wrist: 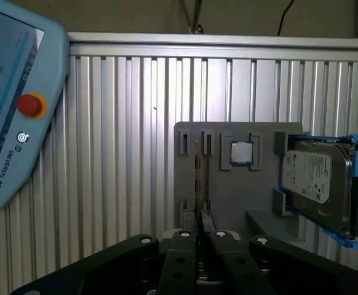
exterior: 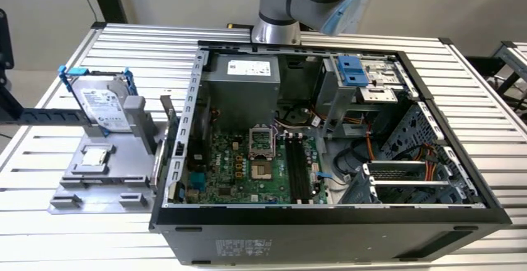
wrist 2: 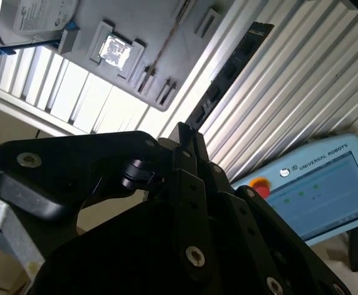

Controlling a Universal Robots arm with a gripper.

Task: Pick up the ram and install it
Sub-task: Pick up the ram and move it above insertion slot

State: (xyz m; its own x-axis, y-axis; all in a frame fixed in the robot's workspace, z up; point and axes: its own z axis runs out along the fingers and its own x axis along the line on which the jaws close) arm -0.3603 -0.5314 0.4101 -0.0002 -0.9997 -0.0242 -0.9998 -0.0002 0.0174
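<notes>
one ram standing in its holder, pincer clenched on another

a white printed label is showing on the hard drive [exterior: 105, 107], and another on the power supply [exterior: 248, 68] inside the open computer case [exterior: 329, 240]. the teach pendant [wrist: 13, 104] is carrying print beside its red button. the gripper [wrist: 198, 235] is sitting clenched, fingertips together on the end of a ram stick. another ram [exterior: 167, 120] stick is standing on edge in the grey fixture [exterior: 99, 187], just beside the case and well apart from the gripper.
</notes>
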